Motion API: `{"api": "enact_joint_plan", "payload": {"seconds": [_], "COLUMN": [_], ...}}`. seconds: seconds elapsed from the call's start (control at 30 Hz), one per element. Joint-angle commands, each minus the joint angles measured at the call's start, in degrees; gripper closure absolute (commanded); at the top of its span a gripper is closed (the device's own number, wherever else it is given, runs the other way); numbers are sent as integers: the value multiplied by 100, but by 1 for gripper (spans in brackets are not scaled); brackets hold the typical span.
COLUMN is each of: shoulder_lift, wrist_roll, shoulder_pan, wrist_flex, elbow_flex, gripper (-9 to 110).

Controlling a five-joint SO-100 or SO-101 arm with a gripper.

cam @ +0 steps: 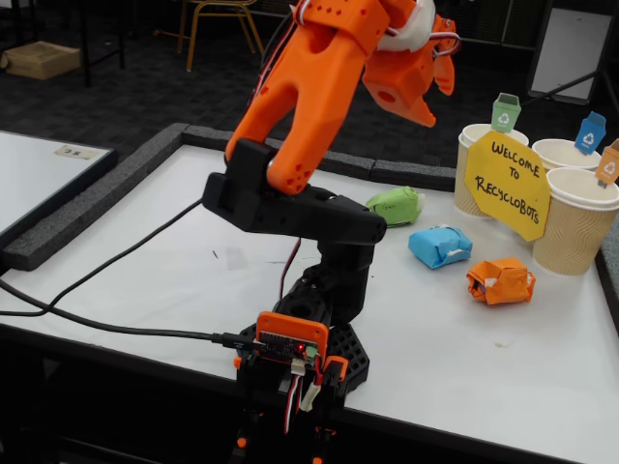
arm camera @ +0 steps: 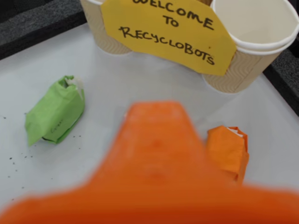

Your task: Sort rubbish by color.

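Note:
Three wads of rubbish lie on the white table (cam: 145, 251). In the fixed view the green wad (cam: 397, 205) is farthest back, the blue wad (cam: 440, 246) sits in the middle and the orange wad (cam: 500, 280) is nearest the cups. My orange gripper (cam: 426, 116) hangs high above them, tip pointing down, looking shut with nothing in it. In the wrist view the blurred gripper (arm camera: 156, 109) fills the lower centre, with the green wad (arm camera: 55, 112) to its left and the orange wad (arm camera: 229, 149) to its right. The blue wad is hidden there.
Three beige ribbed cups (cam: 577, 222) stand at the right behind a yellow sign (cam: 508, 184), with green (cam: 505, 111), blue (cam: 590, 130) and orange (cam: 609, 164) flags. The wrist view shows a cup (arm camera: 257, 42) and the sign (arm camera: 173, 32). A black cable (cam: 116, 324) crosses the table's left side.

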Motion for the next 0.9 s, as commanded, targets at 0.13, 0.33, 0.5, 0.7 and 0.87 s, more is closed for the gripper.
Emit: {"api": "enact_joint_plan", "payload": {"seconds": [0.13, 0.33, 0.5, 0.7, 0.87], "shoulder_lift": [-448, -1213, -1652, -1696, -1696], "wrist_roll": [-114, -114, -114, -114, -114], "shoulder_pan": [132, -79, -158, -167, -185], "wrist_flex": [-264, -299, -299, -360, -316], "elbow_flex": [-738, -1969, -2628, -2953, -3067], "gripper": [91, 91, 90, 90, 90]}}
